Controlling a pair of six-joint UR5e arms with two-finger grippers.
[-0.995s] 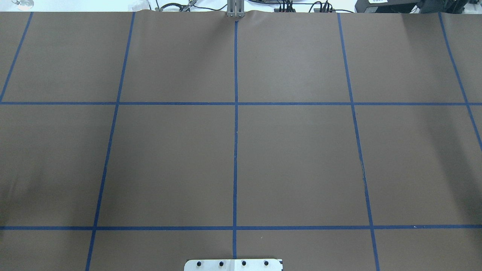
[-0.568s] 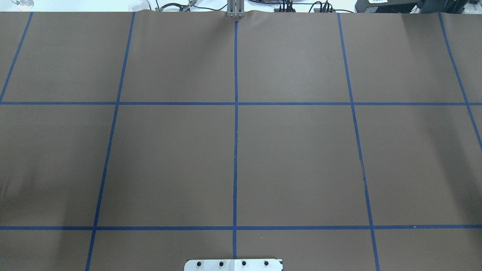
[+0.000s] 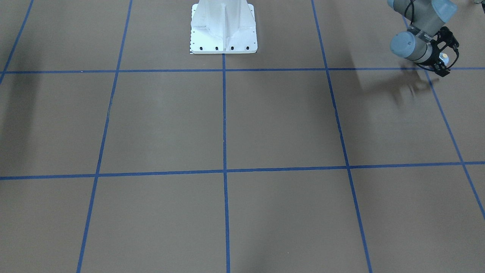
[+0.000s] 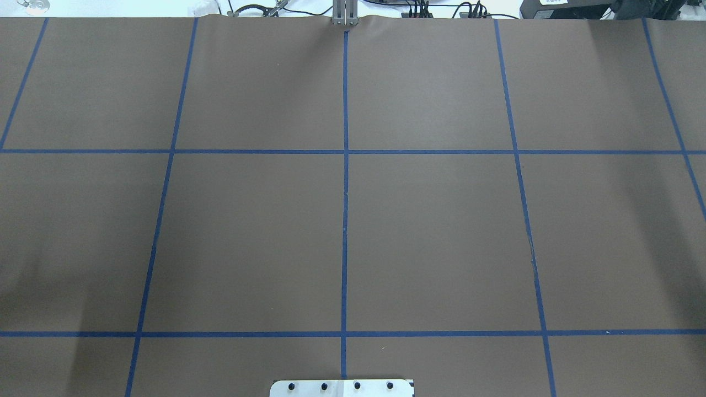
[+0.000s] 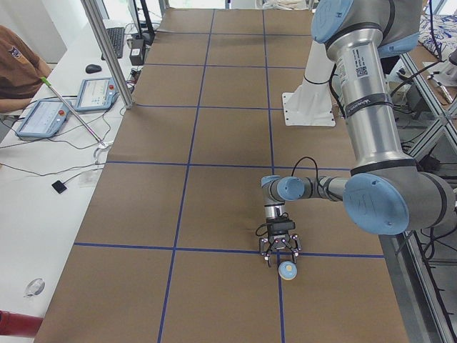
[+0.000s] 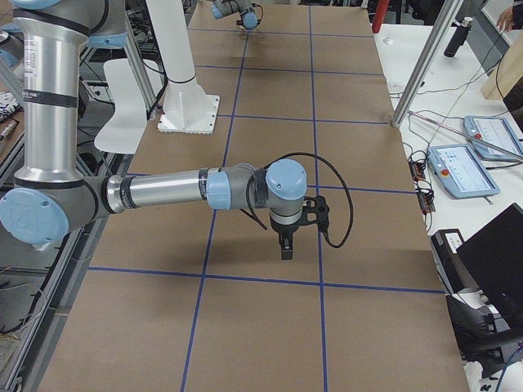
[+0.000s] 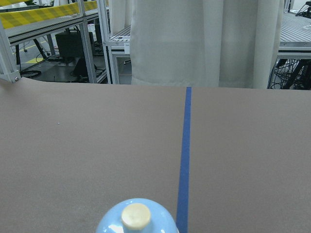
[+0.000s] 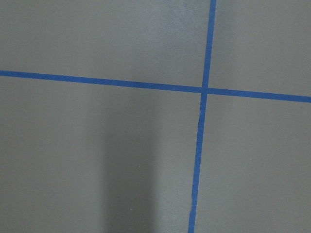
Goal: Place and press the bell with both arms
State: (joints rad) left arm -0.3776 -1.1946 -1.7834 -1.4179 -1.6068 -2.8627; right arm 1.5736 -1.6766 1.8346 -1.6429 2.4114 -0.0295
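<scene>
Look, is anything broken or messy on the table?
Only one small thing: a blue tape line on the brown paper looks scuffed and kinked at one spot. The bell is upright, and nothing is spilled.

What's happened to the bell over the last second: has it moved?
Cannot tell. The bell is at the left gripper now, but the only earlier view, overhead, shows just blue grid lines, then and now.
</scene>
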